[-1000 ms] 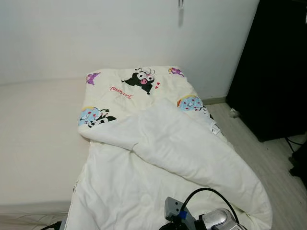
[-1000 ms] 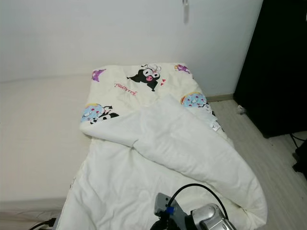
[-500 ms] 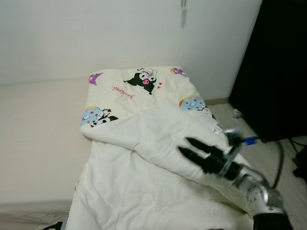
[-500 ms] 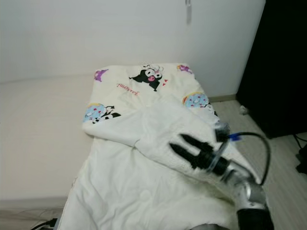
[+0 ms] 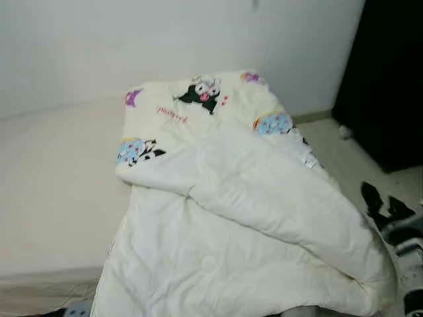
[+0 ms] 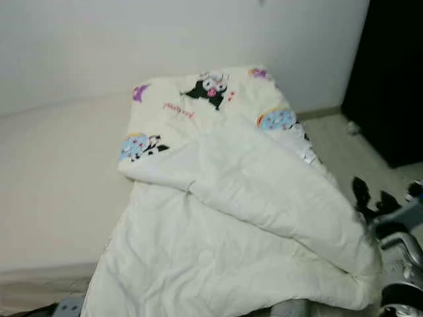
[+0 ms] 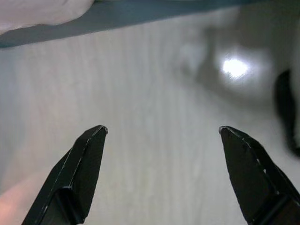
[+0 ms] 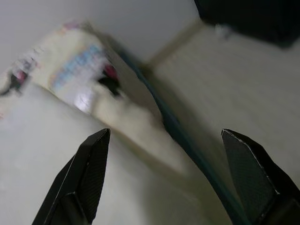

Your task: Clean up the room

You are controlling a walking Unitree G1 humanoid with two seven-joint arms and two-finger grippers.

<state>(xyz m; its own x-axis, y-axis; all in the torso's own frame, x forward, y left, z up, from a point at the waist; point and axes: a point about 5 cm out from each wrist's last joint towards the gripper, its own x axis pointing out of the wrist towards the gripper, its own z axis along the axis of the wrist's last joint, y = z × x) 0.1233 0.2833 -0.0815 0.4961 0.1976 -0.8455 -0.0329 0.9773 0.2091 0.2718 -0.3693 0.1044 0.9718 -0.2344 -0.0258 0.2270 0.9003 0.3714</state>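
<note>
Just left of my right gripper (image 5: 384,203), the cream quilt (image 5: 251,224) lies folded over on the bed (image 5: 53,191), its rounded edge close beside the spread, empty fingers without touching them. My left gripper (image 7: 161,140) hangs with fingers parted above pale floor (image 7: 154,93), holding nothing.

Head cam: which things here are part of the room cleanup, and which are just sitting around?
Part of the job:
- comforter, rumpled, one side folded back over itself on the mattress
- right gripper, open, beside the comforter's right edge
- left gripper, open, pointing at bare floor

Just there:
- black cabinet against the wall
- small whitish scrap on the floor by it
</note>
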